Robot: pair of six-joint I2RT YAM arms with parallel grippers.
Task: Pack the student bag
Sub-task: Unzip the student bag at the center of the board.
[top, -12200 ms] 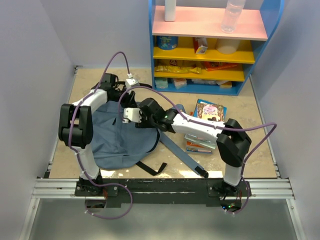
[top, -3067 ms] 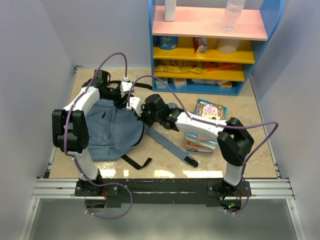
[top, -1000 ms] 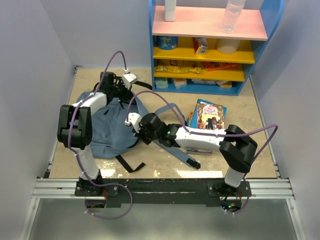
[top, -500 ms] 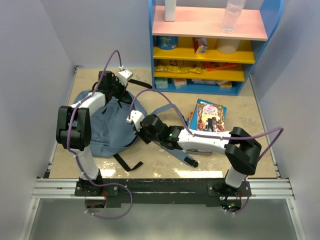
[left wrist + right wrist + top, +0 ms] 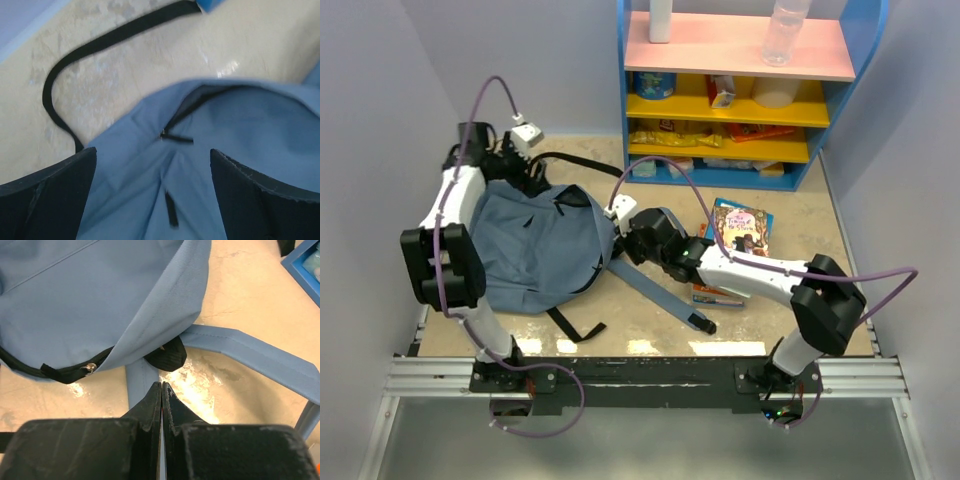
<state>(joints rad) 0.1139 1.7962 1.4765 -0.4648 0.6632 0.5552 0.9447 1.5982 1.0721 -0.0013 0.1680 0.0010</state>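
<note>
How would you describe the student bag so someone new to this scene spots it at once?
Start from the blue shelf unit at the far edge of the beige table. On the table's left half lies the student bag. It is the one large, soft, grey-blue fabric thing, with padded straps trailing to the right, unlike the small colourful books beside it.

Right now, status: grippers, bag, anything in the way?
Left gripper open over student bag. Right gripper shut by shoulder strap. Books lie outside it.
</note>
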